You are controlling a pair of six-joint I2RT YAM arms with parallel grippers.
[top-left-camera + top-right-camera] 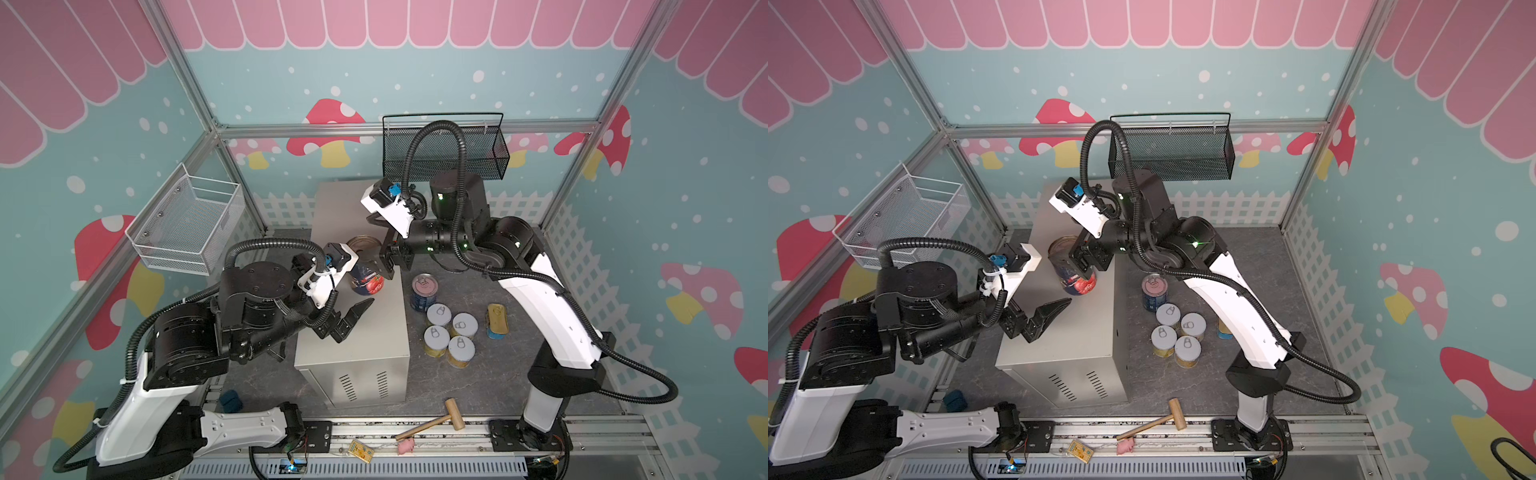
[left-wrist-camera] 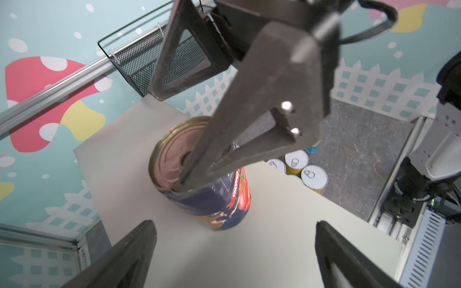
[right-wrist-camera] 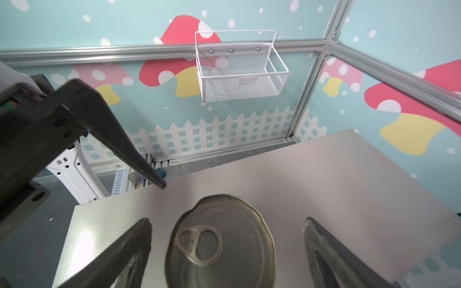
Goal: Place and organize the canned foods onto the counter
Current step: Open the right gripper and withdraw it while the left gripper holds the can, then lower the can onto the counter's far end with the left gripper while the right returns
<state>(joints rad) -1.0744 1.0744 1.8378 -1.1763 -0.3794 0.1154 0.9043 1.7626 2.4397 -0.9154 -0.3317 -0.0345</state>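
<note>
Top views both show the right arm (image 1: 540, 303) rising from its base at the front right, folding back at the elbow and reaching leftward, so that its wrist is nearly level over the tabletop (image 1: 374, 345), the flat top of a beige-grey metal box. The left arm (image 1: 253, 297) reaches in from the left, forearm roughly level, wrist over the box's left edge.

Right tool (image 3: 226, 223): reaching nearly level from the right, its open fingers around the top of a tall dark-blue-label can (image 1: 368, 284) that stands upright on the tabletop, near the middle of its length. In the right wrist view the pull-tab lid lies between the two fingers (image 3: 134, 249), with bare tabletop visible on either side. Jaws stand wide; nothing is gripped. In the left wrist view one finger overlaps the lid, so contact with the rim cannot be ruled out from that angle.

Left tool (image 2: 235, 224): aimed at the same can from the front, near it but apart. Jaws stand wide and empty.

Other tins stand on the grey floor (image 1: 478, 386) just right of the box: a second tall blue-label can (image 1: 424, 291), four short yellow-label cans (image 1: 463, 325) clustered together, and a gold-topped rectangular tin (image 1: 498, 319) beside them.
</note>
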